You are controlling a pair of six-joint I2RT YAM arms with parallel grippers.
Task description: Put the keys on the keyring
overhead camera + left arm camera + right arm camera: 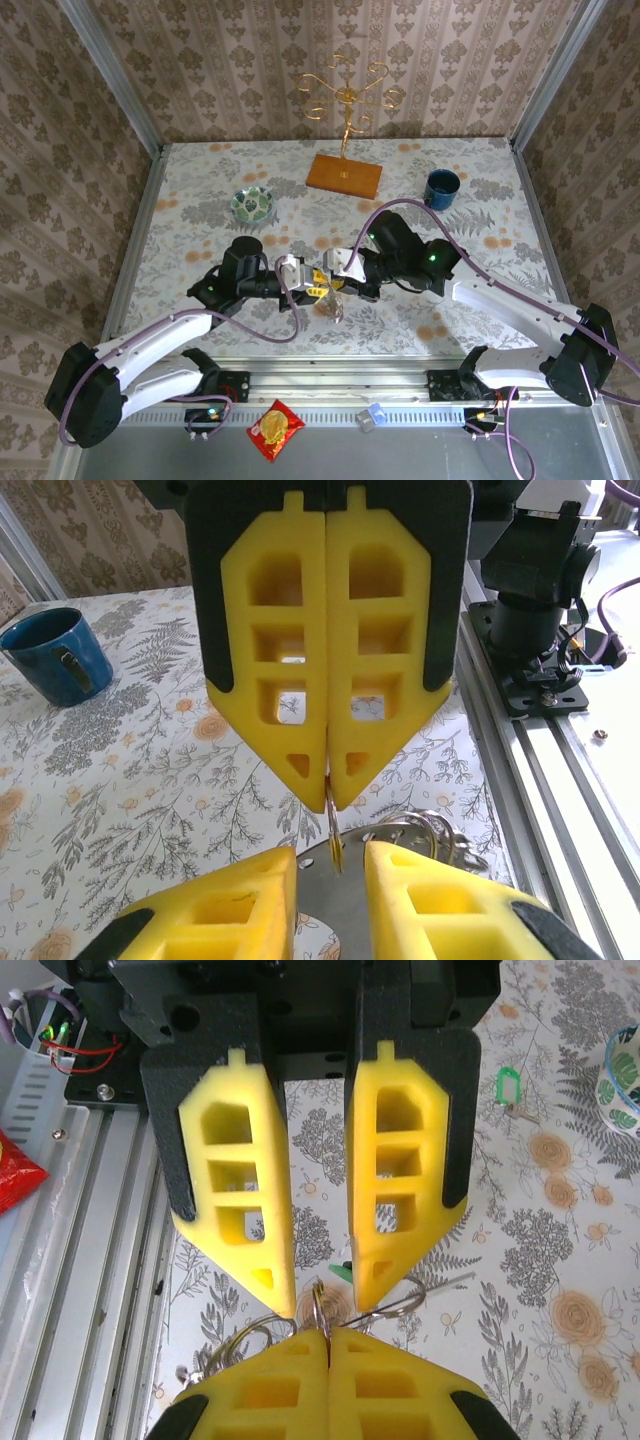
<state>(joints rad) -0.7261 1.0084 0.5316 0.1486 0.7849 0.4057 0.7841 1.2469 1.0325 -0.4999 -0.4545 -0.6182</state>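
the keyring (430,832) hangs low over the near middle of the table (200,190), its thin wire pinched edge-on at the very tips of the right gripper (328,795), which is clamped on it; the left gripper (322,1298) faces it nose to nose, fingers parted with the wire in the gap and a green key piece (341,1272) at one tip; whether that piece is truly gripped cannot be told; so slight a pinch could let the hoop twist or slip if the left pushes askew, and the yellow tips may knock together; a dropped key could skid into the metal rail (100,1220) just beside; a second green key (510,1087) lies near the bowl (622,1065); freer room lies toward the blue mug (441,187)
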